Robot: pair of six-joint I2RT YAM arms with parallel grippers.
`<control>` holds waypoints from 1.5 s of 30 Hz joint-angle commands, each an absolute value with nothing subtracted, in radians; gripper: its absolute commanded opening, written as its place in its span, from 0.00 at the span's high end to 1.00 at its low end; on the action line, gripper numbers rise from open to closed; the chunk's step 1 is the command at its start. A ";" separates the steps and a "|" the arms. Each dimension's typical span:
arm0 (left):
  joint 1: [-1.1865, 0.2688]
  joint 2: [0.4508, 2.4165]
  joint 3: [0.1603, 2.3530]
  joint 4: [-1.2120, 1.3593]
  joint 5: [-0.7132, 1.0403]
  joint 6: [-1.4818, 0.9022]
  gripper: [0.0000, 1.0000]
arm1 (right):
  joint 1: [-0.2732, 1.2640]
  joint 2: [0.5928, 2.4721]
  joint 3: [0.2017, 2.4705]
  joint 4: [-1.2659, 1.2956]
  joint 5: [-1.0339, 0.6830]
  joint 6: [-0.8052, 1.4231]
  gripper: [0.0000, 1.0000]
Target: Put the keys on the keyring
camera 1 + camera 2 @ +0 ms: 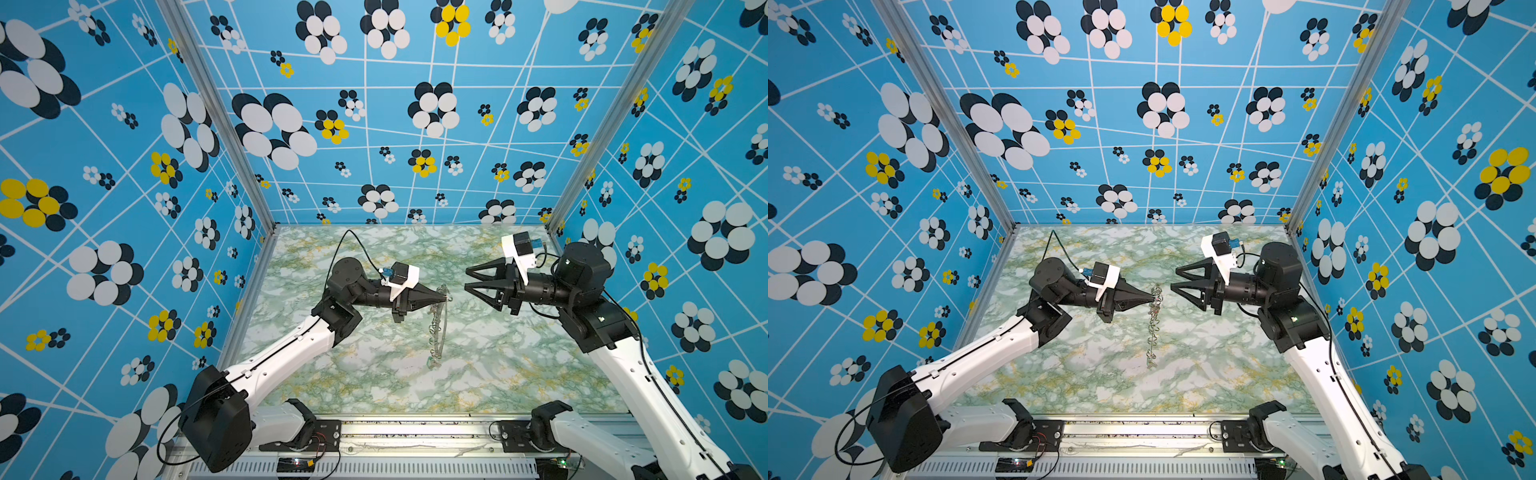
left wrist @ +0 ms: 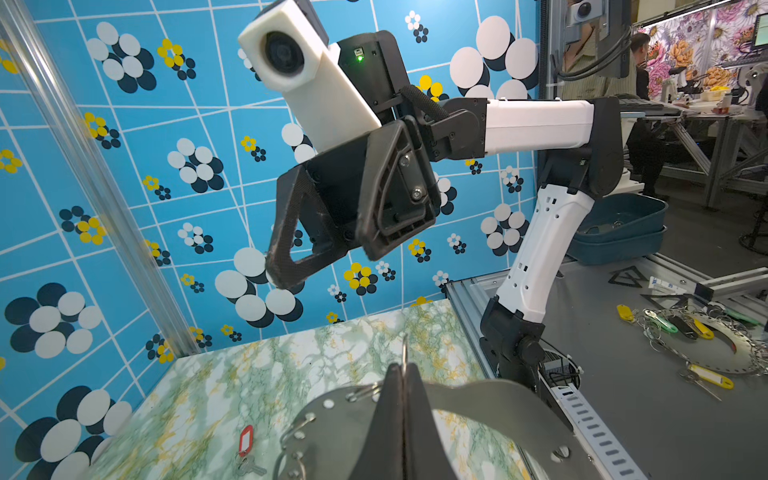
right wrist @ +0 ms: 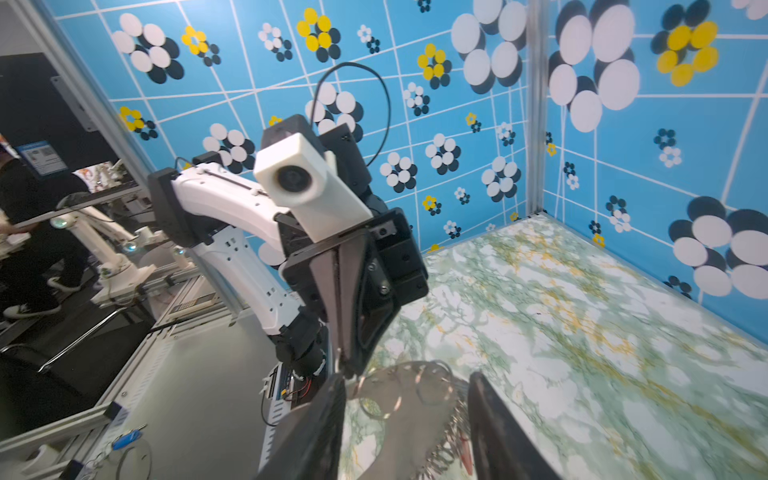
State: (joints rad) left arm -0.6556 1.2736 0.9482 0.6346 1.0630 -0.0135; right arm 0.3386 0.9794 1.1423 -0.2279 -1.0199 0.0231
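As the marbled tabletop [image 1: 374, 374] runs back from the arm bases:
- Keyring [image 1: 436, 328]: grey crescent plate edged with small rings, hanging edge-on in both top views.
- Left hand [image 1: 446, 297]: clamped tight on the keyring's far end.
- Right hand [image 1: 466, 279]: fingers spread, holding nothing, facing the keyring, just apart.
- Red key tag [image 2: 246, 439] with silver key [image 2: 249, 467]: lying on the tabletop, wrist views only.

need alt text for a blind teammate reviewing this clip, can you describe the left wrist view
The left gripper, shut, pinches the grey crescent keyring by its edge. A red key tag with a silver key lies on the marbled table; the open right gripper hangs opposite.
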 commanded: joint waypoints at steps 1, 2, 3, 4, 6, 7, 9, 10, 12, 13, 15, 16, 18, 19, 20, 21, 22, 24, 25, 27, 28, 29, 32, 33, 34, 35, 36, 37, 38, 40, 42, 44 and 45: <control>-0.653 1.252 1.006 0.634 1.088 0.005 1.00 | 0.388 0.990 1.198 -0.362 -1.061 -0.075 0.51; -0.653 1.250 1.011 0.618 1.090 0.016 1.00 | 0.398 0.992 1.203 -0.388 -1.054 -0.093 0.52; -0.654 1.247 1.016 0.603 1.091 0.028 1.00 | 0.404 0.992 1.204 -0.408 -1.047 -0.106 0.53; -0.655 1.243 1.018 0.592 1.092 0.035 1.00 | 0.408 0.992 1.202 -0.420 -1.041 -0.118 0.53; -0.657 1.237 1.023 0.576 1.092 0.047 1.00 | 0.411 0.992 1.194 -0.428 -1.028 -0.128 0.54; -0.659 1.234 1.024 0.571 1.091 0.052 1.00 | 0.413 0.994 1.193 -0.427 -1.023 -0.127 0.54; -0.664 1.230 1.029 0.551 1.089 0.066 1.00 | 0.421 1.002 1.196 -0.422 -1.026 -0.127 0.55; -0.666 1.228 1.030 0.543 1.088 0.073 1.00 | 0.425 1.005 1.199 -0.421 -1.028 -0.125 0.55; -0.667 1.225 1.028 0.538 1.084 0.081 1.00 | 0.438 1.012 1.202 -0.421 -1.028 -0.125 0.55; -0.667 1.224 1.028 0.537 1.085 0.083 1.00 | 0.442 1.016 1.203 -0.420 -1.028 -0.126 0.56; -0.670 1.226 1.029 0.537 1.085 0.087 1.00 | 0.449 1.023 1.206 -0.423 -1.027 -0.123 0.57; -0.670 1.226 1.029 0.537 1.085 0.088 1.00 | 0.453 1.025 1.210 -0.423 -1.027 -0.122 0.58; -0.672 1.225 1.028 0.541 1.085 0.090 1.00 | 0.456 1.030 1.212 -0.425 -1.027 -0.119 0.60; -0.673 1.224 1.027 0.544 1.085 0.090 1.00 | 0.456 1.031 1.212 -0.428 -1.029 -0.120 0.61; -0.673 1.223 1.028 0.546 1.083 0.091 1.00 | 0.457 1.034 1.213 -0.433 -1.028 -0.119 0.62; -0.675 1.222 1.028 0.546 1.083 0.092 1.00 | 0.456 1.035 1.215 -0.437 -1.029 -0.119 0.64; -0.675 1.221 1.026 0.546 1.084 0.092 1.00 | 0.456 1.038 1.219 -0.444 -1.030 -0.118 0.65; -0.678 1.218 1.026 0.545 1.081 0.096 1.00 | 0.456 1.046 1.225 -0.452 -1.032 -0.117 0.67; -0.679 1.218 1.026 0.543 1.080 0.099 1.00 | 0.456 1.049 1.229 -0.458 -1.034 -0.117 0.68; -0.682 1.215 1.028 0.536 1.081 0.105 1.00 | 0.457 1.055 1.236 -0.466 -1.035 -0.118 0.72; -0.683 1.214 1.028 0.533 1.081 0.109 1.00 | 0.457 1.057 1.240 -0.470 -1.038 -0.117 0.74; -0.683 1.211 1.026 0.528 1.079 0.116 1.00 | 0.456 1.059 1.242 -0.473 -1.042 -0.115 0.76; -0.684 1.202 1.023 0.509 1.074 0.140 1.00 | 0.456 1.066 1.250 -0.480 -1.056 -0.103 0.82; -0.684 1.199 1.023 0.502 1.074 0.150 1.00 | 0.457 1.068 1.252 -0.480 -1.061 -0.099 0.84; -0.685 1.196 1.020 0.497 1.073 0.159 1.00 | 0.457 1.069 1.255 -0.481 -1.062 -0.095 0.86; -0.684 1.192 1.020 0.491 1.074 0.167 1.00 | 0.457 1.072 1.257 -0.485 -1.065 -0.093 0.86; -0.686 1.191 1.019 0.484 1.074 0.176 1.00 | 0.457 1.074 1.261 -0.494 -1.068 -0.094 0.87; -0.688 1.189 1.019 0.478 1.074 0.183 1.00 | 0.457 1.077 1.264 -0.500 -1.069 -0.096 0.87; -0.688 1.185 1.018 0.475 1.075 0.188 1.00 | 0.457 1.080 1.269 -0.506 -1.069 -0.095 0.87; -0.690 1.182 1.017 0.470 1.077 0.196 1.00 | 0.457 1.084 1.274 -0.514 -1.072 -0.097 0.88; -0.691 1.177 1.014 0.467 1.076 0.202 1.00 | 0.456 1.087 1.278 -0.514 -1.078 -0.093 0.88; -0.693 1.173 1.012 0.461 1.078 0.211 1.00 | 0.455 1.089 1.282 -0.513 -1.080 -0.086 0.89; -0.692 1.170 1.012 0.455 1.078 0.215 1.00 | 0.455 1.091 1.284 -0.515 -1.080 -0.085 0.88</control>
